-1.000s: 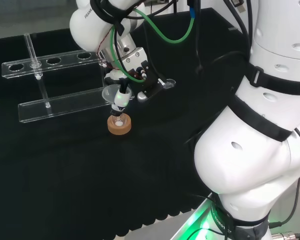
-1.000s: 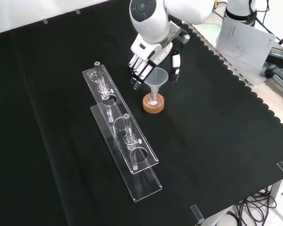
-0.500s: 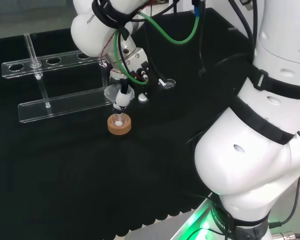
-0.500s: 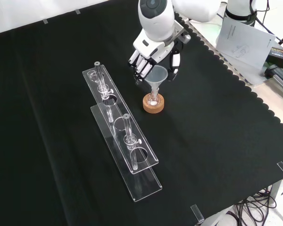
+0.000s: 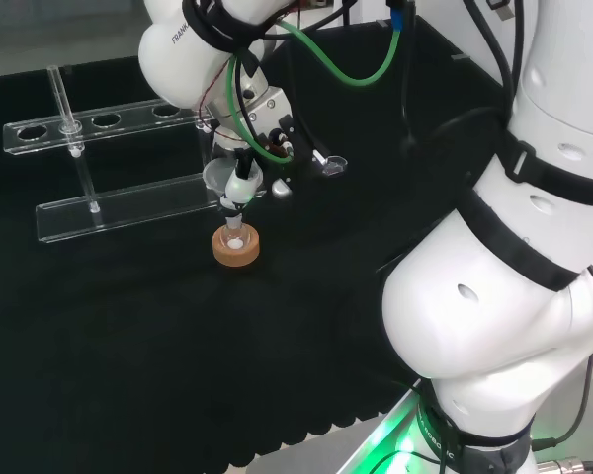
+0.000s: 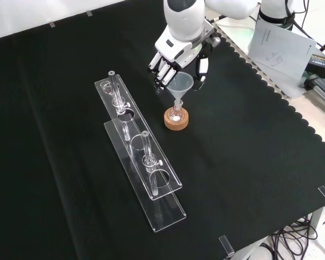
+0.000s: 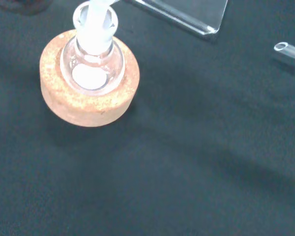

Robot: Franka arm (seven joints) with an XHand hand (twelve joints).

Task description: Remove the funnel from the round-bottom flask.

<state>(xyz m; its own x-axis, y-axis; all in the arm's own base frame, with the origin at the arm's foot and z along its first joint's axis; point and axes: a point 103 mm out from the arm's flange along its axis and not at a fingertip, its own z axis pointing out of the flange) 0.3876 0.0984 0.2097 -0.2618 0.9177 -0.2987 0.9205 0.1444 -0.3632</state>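
Funnel (image 6: 180, 84) | pinched by robot hand (image 6: 180, 54) | stem in flask (image 6: 176, 114)

Little wording can be made out anywhere on the bench. A short line of dark lettering, FRANKA, runs along the white arm link (image 5: 175, 41) at the top of the head view, partly hidden by cables. In the front view's top right corner lies a sheet of paper (image 6: 281, 43) with small print and a sketch, too small to read.
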